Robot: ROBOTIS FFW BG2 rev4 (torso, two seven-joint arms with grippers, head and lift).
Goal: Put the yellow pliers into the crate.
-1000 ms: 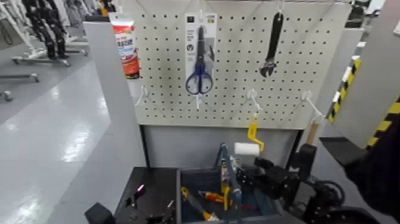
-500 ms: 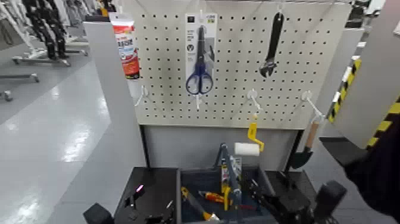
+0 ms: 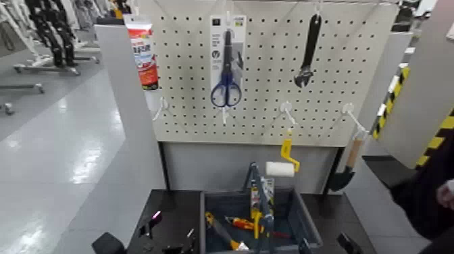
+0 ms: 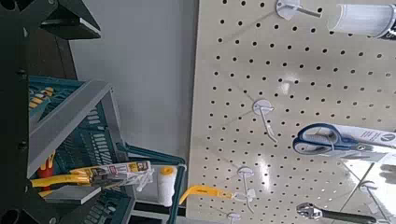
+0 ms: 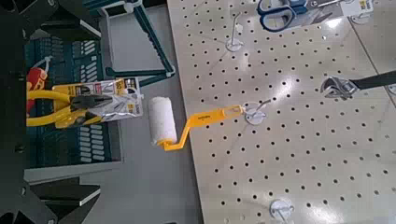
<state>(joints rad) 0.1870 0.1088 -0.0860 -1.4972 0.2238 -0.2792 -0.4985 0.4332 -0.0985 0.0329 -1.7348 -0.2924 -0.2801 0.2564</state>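
Note:
The yellow pliers (image 3: 256, 202), on their pale card, stand on end inside the dark grey-blue crate (image 3: 302, 219), leaning near its back wall. The right wrist view shows their yellow handles, dark head and card (image 5: 79, 101) lying against the crate's mesh (image 5: 84, 51). The left wrist view shows them too (image 4: 89, 174). My right gripper (image 5: 42, 107) is open and empty, drawn back from the crate, with only a dark tip at the bottom right of the head view (image 3: 346, 244). My left gripper (image 4: 37, 112) is open and parked at the lower left.
A red-and-yellow screwdriver (image 3: 240, 223) and another yellow-handled tool (image 3: 220, 231) lie in the crate. A paint roller (image 3: 282, 165), scissors (image 3: 226, 64) and a black wrench (image 3: 309, 51) hang on the pegboard. A person's dark sleeve (image 3: 425, 192) is at the right edge.
My right gripper, which was beside the crate's right side, has drawn back almost out of the head view. The pliers stay in the crate.

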